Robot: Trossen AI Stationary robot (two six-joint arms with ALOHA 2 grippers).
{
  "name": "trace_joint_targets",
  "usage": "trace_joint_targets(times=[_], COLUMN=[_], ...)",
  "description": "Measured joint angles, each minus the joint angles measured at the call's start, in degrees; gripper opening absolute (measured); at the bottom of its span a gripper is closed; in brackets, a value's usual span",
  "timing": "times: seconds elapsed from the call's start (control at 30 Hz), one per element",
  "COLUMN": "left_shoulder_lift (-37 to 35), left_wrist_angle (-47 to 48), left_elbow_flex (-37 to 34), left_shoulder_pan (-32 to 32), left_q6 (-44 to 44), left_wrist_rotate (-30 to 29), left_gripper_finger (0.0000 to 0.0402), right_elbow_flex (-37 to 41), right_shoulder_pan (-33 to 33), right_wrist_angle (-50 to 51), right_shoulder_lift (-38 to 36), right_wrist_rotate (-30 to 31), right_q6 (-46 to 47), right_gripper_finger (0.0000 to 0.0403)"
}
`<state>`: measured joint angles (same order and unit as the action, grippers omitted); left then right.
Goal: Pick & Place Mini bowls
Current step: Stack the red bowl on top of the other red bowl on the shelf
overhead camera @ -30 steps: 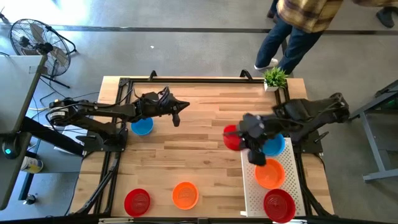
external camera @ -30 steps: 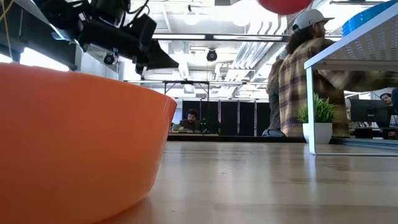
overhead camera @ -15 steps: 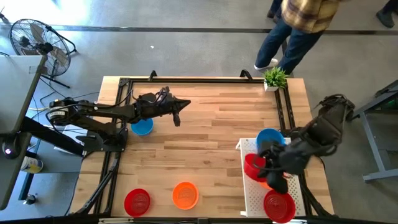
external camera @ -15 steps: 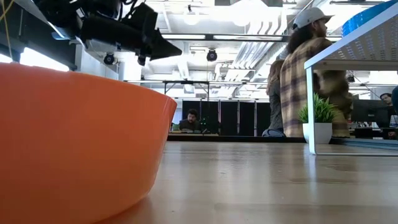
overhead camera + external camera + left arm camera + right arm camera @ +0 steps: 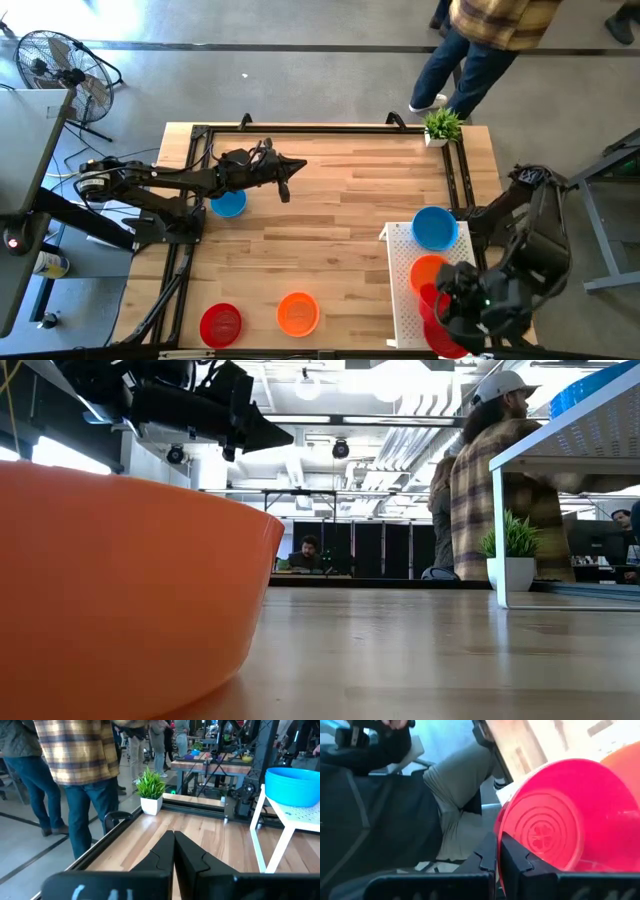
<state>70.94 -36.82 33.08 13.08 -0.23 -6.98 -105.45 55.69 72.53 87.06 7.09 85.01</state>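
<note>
The small shiny red plastic bowl (image 5: pixel 555 815) is pinched by its rim in the right gripper (image 5: pixel 496 851). The gripper's two dark fingers are pressed together on the thin edge, and the bowl hangs over the near end of the white plastic tray with little holes (image 5: pixel 405 300). Seen from above, the right gripper (image 5: pixel 455 295) is low over that end of the tray, just beside the round orange bowl (image 5: pixel 428 272) and right above another red bowl (image 5: pixel 450 335) that sits at the tray's near end. The round blue bowl (image 5: pixel 434 227) rests at the far end of the tray.

What could go wrong? The grip is only on a thin rim, and the bowl is tipped on its side. If the gripper lets go like this, the bowl may land on its edge and roll off the tray, or fall off the desk (image 5: pixel 330 215), because the tray's near end is close to the desk edge. It may also bump the orange bowl and push it, or drop crooked into the other red bowl and get stuck.

Away from the tray, one blue bowl (image 5: pixel 229 203), one red bowl (image 5: pixel 221 324) and one orange bowl (image 5: pixel 297 313) lie on the desk. The left gripper (image 5: pixel 283 185) waits just beside that blue bowl, pressed together and holding nothing.
</note>
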Motion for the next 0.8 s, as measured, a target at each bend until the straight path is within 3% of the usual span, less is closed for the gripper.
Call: trace_joint_targets(times=[0.33, 0.8], left_shoulder_lift=[0.02, 0.22], left_wrist_angle=[0.11, 0.13], left_elbow_flex=[0.0, 0.04], left_shoulder_pan=[0.0, 0.0], left_q6=[-0.02, -0.02], left_wrist_rotate=[0.02, -0.04], left_gripper_finger=[0.0001, 0.0001], right_elbow_flex=[0.0, 0.0], right_shoulder_pan=[5.27, 8.15], right_wrist_angle=[-0.58, 2.39], right_shoulder_lift=[0.79, 4.89], right_wrist_rotate=[3.51, 0.31], right_q6=[2.15, 3.53], right_gripper_finger=[0.0, 0.0008])
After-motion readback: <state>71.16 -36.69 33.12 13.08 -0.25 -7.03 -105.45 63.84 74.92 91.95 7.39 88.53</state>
